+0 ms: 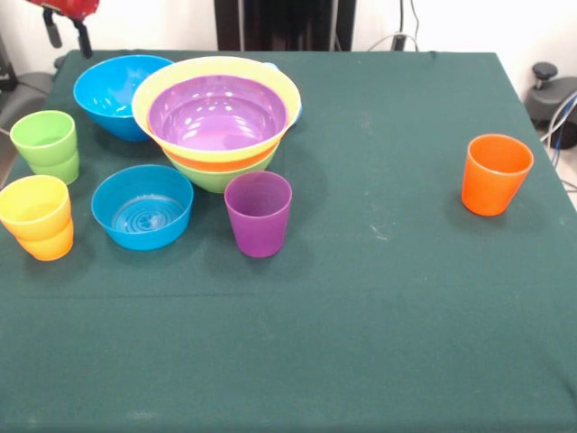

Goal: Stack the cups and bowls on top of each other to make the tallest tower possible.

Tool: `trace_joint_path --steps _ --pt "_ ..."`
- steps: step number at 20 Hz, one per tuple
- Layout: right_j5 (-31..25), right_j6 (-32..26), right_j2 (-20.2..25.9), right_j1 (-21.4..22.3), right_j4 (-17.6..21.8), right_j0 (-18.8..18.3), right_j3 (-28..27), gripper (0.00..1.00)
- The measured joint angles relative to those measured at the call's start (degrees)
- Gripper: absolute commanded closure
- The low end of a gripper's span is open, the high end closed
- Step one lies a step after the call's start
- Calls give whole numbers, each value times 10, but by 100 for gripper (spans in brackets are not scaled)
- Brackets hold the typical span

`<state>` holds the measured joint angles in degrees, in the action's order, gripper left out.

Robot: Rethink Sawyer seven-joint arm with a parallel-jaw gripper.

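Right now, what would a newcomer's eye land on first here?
The tower at the back, left of centre: a purple bowl nested in a yellow bowl over a lime green base. Next, the orange cup standing alone at the right. The gripper shows at the top left corner.

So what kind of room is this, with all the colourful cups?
Probably a robot lab or workshop, not a kitchen. The table has a green cloth cover, a red robot gripper hangs at its far corner, and cables trail beside it.
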<state>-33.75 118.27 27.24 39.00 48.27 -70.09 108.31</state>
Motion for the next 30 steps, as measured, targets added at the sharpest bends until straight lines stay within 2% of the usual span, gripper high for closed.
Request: trace_joint_path --steps 13,24,30 --pt "4 0 -3 -2 0 36 0 0" --pt "76 0 -47 -59 0 96 -1 0" --pt "94 0 -67 -80 0 109 -1 0"
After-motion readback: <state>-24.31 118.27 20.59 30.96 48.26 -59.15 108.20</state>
